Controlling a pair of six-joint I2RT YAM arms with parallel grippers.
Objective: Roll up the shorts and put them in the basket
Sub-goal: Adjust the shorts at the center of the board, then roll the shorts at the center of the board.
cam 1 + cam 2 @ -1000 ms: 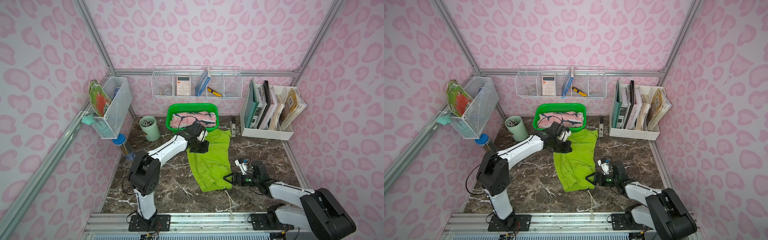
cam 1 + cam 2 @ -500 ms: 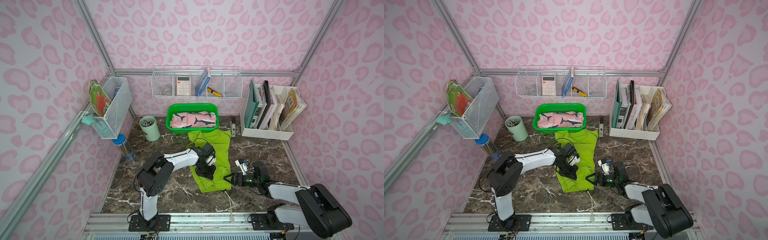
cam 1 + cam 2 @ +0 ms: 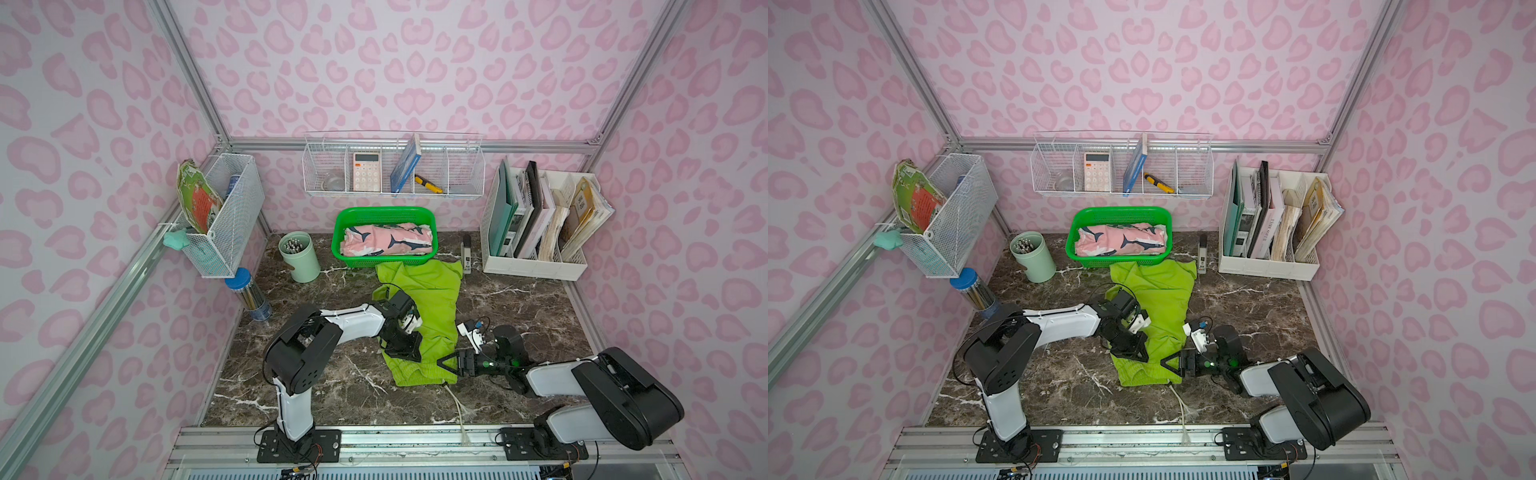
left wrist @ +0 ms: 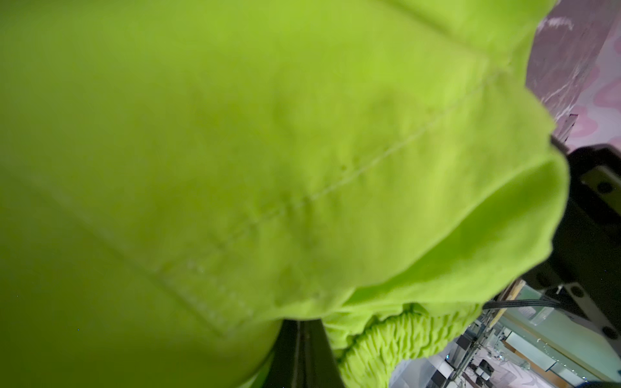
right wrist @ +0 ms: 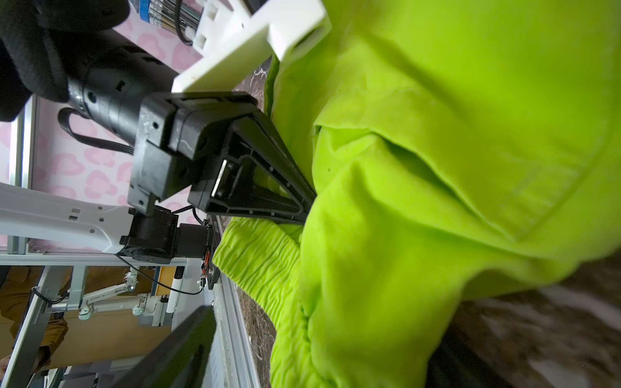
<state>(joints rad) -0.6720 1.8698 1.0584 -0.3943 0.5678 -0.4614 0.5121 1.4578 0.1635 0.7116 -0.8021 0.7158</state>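
- The pink shark-print shorts [image 3: 386,242] lie rolled up inside the green basket [image 3: 384,212], which stands at the back of the counter [image 3: 523,299].
- The lime green shorts [image 3: 434,291] are spread on the counter straight in front of the basket. Their leg hems are just beside its front wall, and the gathered waistband is at the end farthest from it.
- On the left arm's side, the edge of the green cloth is folded over on itself.
- The left tool [image 3: 409,356] sits on the green shorts, well away from the basket and near the waistband. It is closed, with its tips buried under a fold of the cloth. Some cloth is caught between them.
- The right tool [image 3: 441,365] lies low over the counter at the waistband corner on the right arm's side, slightly farther from the basket than the left tool. Its fingers are spread wide on either side of the waistband's edge and are not clamped on it.
- A white drawstring [image 3: 457,399] trails from the waistband, away from the basket, to the front rail [image 3: 415,446].
- The left wrist view shows little beyond blurred green cloth close against the lens.
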